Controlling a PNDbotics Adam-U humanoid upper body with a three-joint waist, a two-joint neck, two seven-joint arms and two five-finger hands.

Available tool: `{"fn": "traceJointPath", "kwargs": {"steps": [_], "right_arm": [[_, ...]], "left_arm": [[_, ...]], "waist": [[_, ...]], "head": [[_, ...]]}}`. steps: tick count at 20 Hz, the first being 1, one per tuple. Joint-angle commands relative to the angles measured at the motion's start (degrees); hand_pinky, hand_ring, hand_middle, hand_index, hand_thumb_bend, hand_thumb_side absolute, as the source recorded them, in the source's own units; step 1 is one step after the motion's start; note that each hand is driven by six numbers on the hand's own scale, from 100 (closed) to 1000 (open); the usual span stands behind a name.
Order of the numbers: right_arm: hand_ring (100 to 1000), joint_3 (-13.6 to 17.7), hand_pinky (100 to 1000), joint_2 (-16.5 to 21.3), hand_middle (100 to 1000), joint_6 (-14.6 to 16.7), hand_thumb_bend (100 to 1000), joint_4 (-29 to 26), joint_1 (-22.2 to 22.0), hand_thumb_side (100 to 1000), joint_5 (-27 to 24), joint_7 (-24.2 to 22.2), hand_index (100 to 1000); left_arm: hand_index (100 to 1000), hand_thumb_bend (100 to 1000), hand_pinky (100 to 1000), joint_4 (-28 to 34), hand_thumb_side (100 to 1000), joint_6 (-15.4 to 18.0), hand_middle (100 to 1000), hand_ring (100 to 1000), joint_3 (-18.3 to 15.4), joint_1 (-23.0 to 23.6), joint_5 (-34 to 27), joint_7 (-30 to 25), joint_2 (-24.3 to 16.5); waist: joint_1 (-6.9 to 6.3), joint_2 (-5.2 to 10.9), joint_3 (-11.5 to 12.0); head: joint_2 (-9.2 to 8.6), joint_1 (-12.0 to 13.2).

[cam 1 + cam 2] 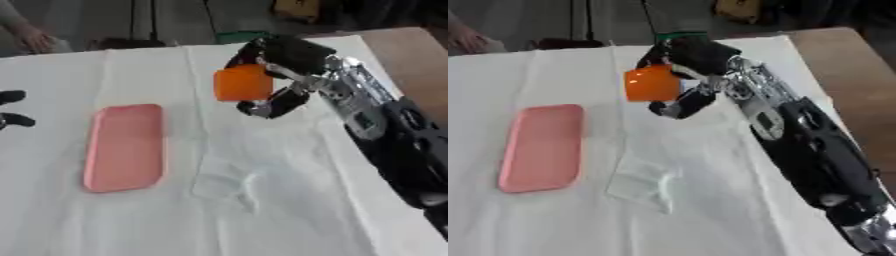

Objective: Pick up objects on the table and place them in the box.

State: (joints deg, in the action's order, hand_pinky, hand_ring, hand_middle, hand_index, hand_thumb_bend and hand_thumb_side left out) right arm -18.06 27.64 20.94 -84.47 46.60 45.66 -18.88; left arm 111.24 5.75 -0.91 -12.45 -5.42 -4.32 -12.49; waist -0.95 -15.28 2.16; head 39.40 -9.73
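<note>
Nearest the lens in the left eye view: a crumpled clear plastic piece (223,184), hard to make out, possibly a wrapper or small bag, lying flat on the white cloth of the bench (289,220). Just to its left, apart from it, a pink flat tray (125,146) with rounded corners, lengthwise toward the far edge, nothing in it. Higher up, right hand (293,75) raised above the cloth, fingers (276,107) and thumb curled round an orange cup (242,83), lifted clear of the surface. At the left edge, only dark fingertips of the left hand (13,107) showing; cannot tell whether spread or curled.

Right eye view: same orange cup (652,83) wrapped by the right hand (697,60), held beyond the far end of the pink tray (541,146) and off to its right, not over it. Clear plastic piece (642,184) lower down, between tray and forearm.

Step in hand, judged from this: carry phase, cup already picked, not yet placed. No other container visible, so the tray is probably the box meant. Next move calls for swinging left and toward the camera until above the tray, lowering, then releasing only once the cup sits inside the rim. Plastic piece left for a later pick.
</note>
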Motion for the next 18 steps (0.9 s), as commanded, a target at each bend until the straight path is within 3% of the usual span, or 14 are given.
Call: {"fn": "traceJointPath", "kwargs": {"steps": [1, 3, 7, 13, 18], "right_arm": [[415, -0.31, 260, 0.87, 466, 0.26, 164, -0.11, 2.37, 140, -1.15, -1.21, 692], [414, -1.7, 259, -0.46, 466, 2.04, 100, 2.0, 3.45, 188, -2.04, -2.92, 689], [409, -2.06, 253, -2.66, 462, 5.13, 100, 6.41, 5.29, 190, -4.18, -6.48, 687], [399, -1.16, 242, -5.54, 454, 3.52, 100, 11.24, 7.21, 187, -0.78, -4.56, 680], [395, -1.0, 237, -6.97, 449, 3.7, 100, 14.02, 7.82, 196, 0.24, -2.92, 677]], "left_arm": [[867, 183, 569, 1.07, 885, 0.03, 890, 748, 0.3, -0.75, -0.3, -0.46, -0.59], [867, 182, 570, 1.18, 882, 0.03, 890, 748, 0.67, -1.25, -0.55, -0.8, -0.49], [867, 181, 571, 1.34, 878, -0.12, 889, 748, 1.36, -2.18, -1.24, -1.48, -0.34], [867, 178, 572, 1.75, 868, -0.39, 888, 748, 2.78, -3.44, -2.85, -2.62, -0.17], [867, 176, 573, 2.07, 865, -0.6, 888, 748, 3.21, -3.79, -3.7, -3.19, -0.16]], "waist": [[-0.06, 1.11, 0.68], [-0.01, 0.89, 2.09], [0.21, 0.7, 4.9], [0.38, 0.94, 10.39], [0.41, 1.02, 12.76]], "head": [[0.3, -0.83], [0.07, -1.71], [-0.32, -3.64], [-0.43, -7.55], [-0.87, -9.29]]}}
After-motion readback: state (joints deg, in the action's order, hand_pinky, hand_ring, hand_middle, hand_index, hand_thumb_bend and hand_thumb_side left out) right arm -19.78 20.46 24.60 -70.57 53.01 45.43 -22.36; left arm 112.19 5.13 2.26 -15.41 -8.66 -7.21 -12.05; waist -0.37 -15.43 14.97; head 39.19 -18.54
